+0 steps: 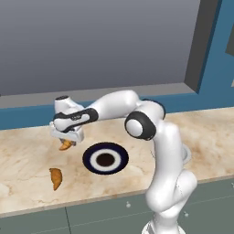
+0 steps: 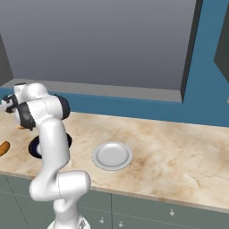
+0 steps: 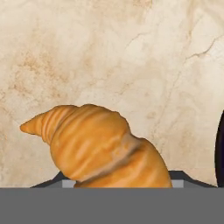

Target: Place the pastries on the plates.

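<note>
My gripper [image 1: 67, 138] is shut on one pastry [image 1: 66, 145], a golden-orange croissant, low over the marble counter just left of the dark navy plate [image 1: 105, 158]. In the hand view the held pastry [image 3: 100, 148] sits between the fingertips [image 3: 49, 183], and I cannot tell whether it touches the counter. The other pastry [image 1: 55, 178] lies on the counter nearer the front edge, left of the navy plate. The pale grey plate [image 2: 112, 155] stands to the right of the arm with nothing on it. The navy plate has nothing on it either.
A blue backsplash [image 1: 27, 116] runs behind the marble counter [image 1: 27, 155], under a grey wall. Grey cabinet fronts [image 1: 100, 212] lie below the counter's front edge. My own arm [image 2: 51, 138] hides part of the navy plate in the right base view.
</note>
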### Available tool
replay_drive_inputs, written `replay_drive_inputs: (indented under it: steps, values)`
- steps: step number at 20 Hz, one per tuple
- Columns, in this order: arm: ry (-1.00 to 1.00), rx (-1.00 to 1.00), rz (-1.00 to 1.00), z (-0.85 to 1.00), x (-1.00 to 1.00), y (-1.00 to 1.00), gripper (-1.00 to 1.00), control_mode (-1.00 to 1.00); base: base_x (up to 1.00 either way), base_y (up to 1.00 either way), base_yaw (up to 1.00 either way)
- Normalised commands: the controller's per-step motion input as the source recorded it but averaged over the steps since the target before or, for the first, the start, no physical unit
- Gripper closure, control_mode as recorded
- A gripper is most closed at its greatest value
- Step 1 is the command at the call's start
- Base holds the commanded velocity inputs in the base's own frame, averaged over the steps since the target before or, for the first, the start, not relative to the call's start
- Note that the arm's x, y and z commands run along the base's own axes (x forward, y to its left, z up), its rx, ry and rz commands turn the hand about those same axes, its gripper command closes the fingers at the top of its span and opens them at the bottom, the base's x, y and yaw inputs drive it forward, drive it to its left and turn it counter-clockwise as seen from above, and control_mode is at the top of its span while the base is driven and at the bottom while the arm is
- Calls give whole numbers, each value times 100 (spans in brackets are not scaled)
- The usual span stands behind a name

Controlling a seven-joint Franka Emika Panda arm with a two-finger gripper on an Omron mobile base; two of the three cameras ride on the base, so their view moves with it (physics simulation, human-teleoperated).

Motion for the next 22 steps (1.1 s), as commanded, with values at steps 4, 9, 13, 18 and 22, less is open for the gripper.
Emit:
replay_drive_inputs:
  steps: [4, 9, 13, 18, 22]
  values:
    - [0, 0, -3, 22, -8, -79, 100, -100, 0, 0, 0]
    - [0, 0, -5, 36, -23, -62, 100, -100, 0, 0, 0]
    - [4, 0, -8, 22, -6, -70, 100, -100, 0, 0, 0]
    - [2, 0, -9, 11, -5, -75, 100, -100, 0, 0, 0]
    - [0, 0, -2, 0, 0, -82, 100, -100, 0, 0, 0]
